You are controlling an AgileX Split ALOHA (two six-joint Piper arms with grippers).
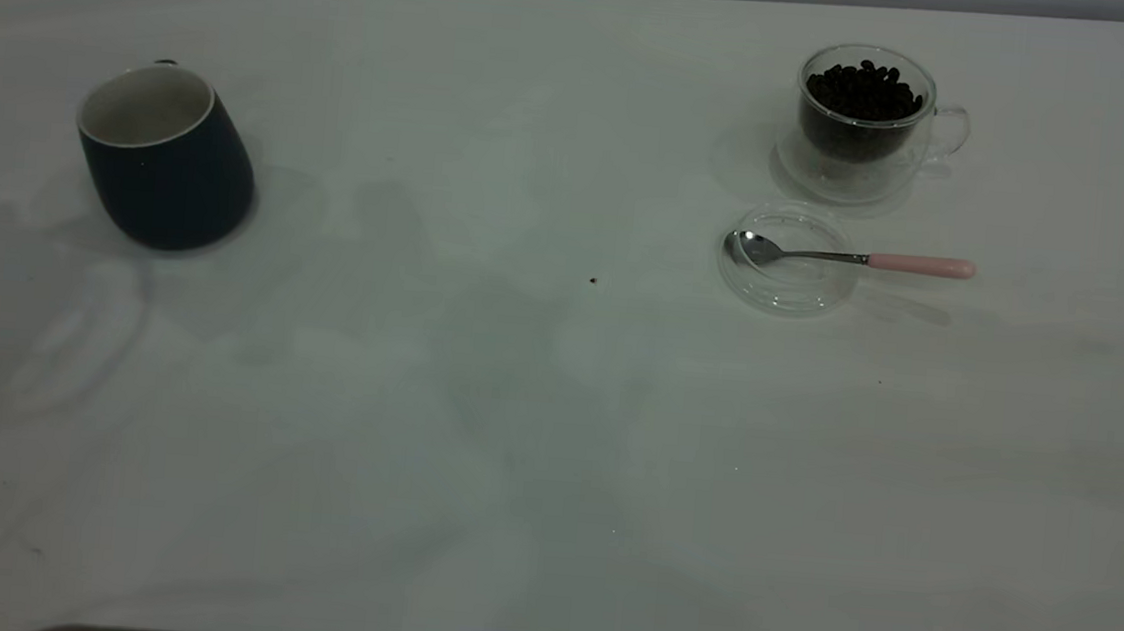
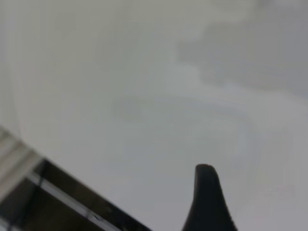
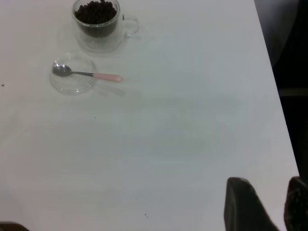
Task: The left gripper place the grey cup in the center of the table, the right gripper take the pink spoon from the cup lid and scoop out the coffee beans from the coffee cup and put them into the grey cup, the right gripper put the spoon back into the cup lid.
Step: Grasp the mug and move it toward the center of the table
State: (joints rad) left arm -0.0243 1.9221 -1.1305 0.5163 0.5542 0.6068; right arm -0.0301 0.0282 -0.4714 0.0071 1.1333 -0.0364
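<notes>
Pink spoon (image 1: pixel 852 258) handle rightward across cup lid (image 1: pixel 787 283)

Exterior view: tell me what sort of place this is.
Probably a robot test bench rather than a kitchen: a bare white table holding only a grey cup, a coffee cup of coffee beans and a pink spoon resting on a cup lid.

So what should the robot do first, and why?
Probably the left gripper should reach toward the grey cup, since it stands at the table's left side, not the center, and nothing holds it yet.
</notes>
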